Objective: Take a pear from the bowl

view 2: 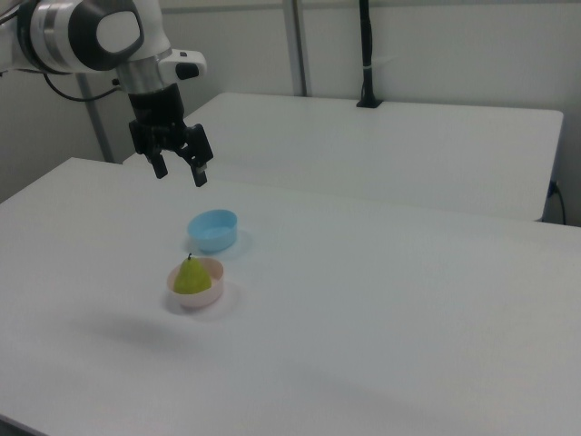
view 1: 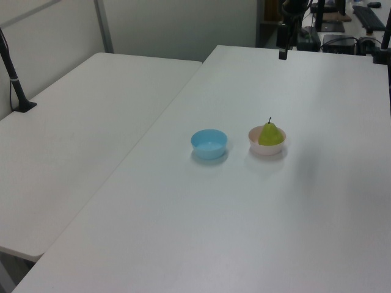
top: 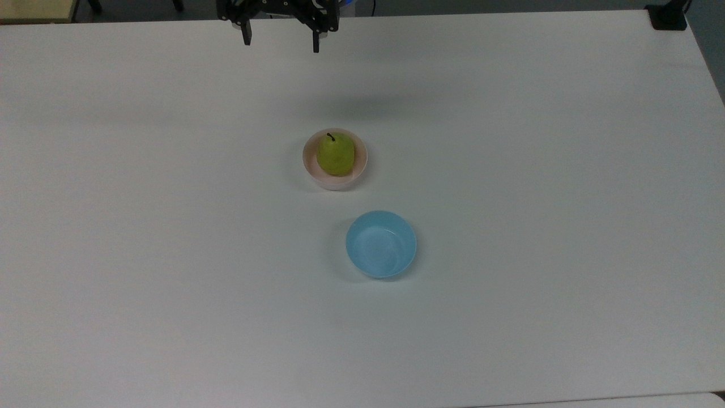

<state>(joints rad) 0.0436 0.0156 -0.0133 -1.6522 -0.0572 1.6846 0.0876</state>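
A yellow-green pear [top: 335,154] with a short dark stem sits upright inside the pale pink bowl [top: 309,164] near the table's middle; the pear [view 2: 192,276] and pink bowl [view 2: 212,291] also appear in the right view, and in the left view the pear [view 1: 270,133] rests in the bowl [view 1: 256,145]. My gripper [top: 281,44] hangs open and empty high above the table at the top view's top edge, well apart from the bowl. In the right view the gripper [view 2: 180,171] is above and behind the bowl. The gripper [view 1: 283,54] is at the left view's top.
A light blue bowl [top: 380,243] stands empty beside the pink one, toward the top view's lower right. The white table [top: 170,255] stretches wide all around. A second white table [view 1: 73,140] adjoins on the left view's left, with a black post [view 1: 15,79] on it.
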